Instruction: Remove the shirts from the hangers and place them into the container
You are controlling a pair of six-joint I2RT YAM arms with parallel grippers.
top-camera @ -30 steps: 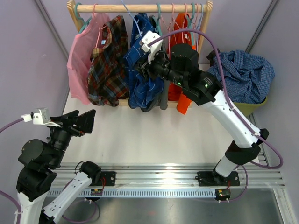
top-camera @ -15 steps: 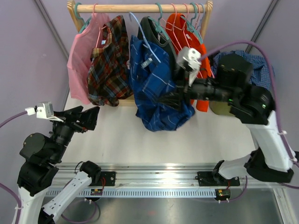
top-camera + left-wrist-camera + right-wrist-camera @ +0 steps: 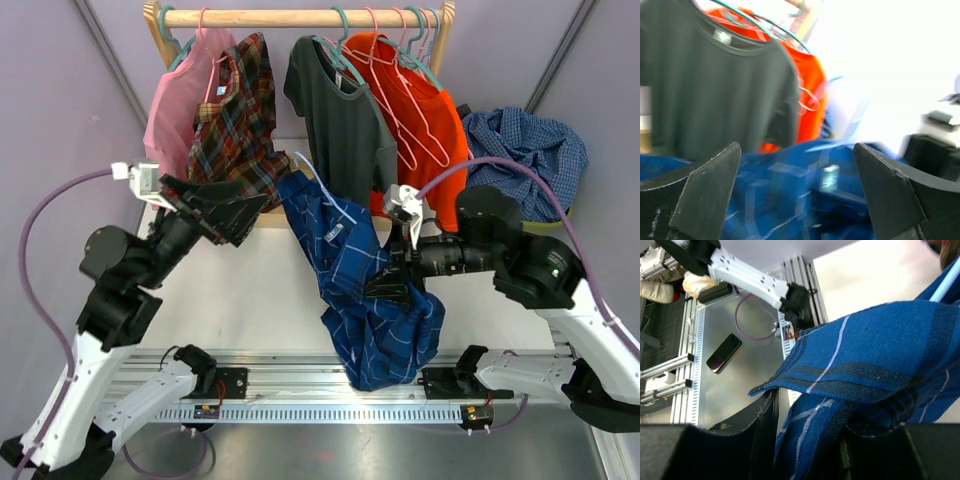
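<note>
White table (image 3: pixel 250 300) below: the dark blue plaid shirt (image 3: pixel 375 320), likely soft and floppy, droops from the right gripper's (image 3: pixel 388 287) clenched jaws. Left gripper (image 3: pixel 245 215) gapes wide; best grab the pale hanger (image 3: pixel 318 185).

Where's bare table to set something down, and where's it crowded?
Bare: the table strip between the left gripper and the blue plaid shirt held by the right gripper. Crowded: the back, under the rail with its hanging shirts; far right, a heaped checked shirt.
</note>
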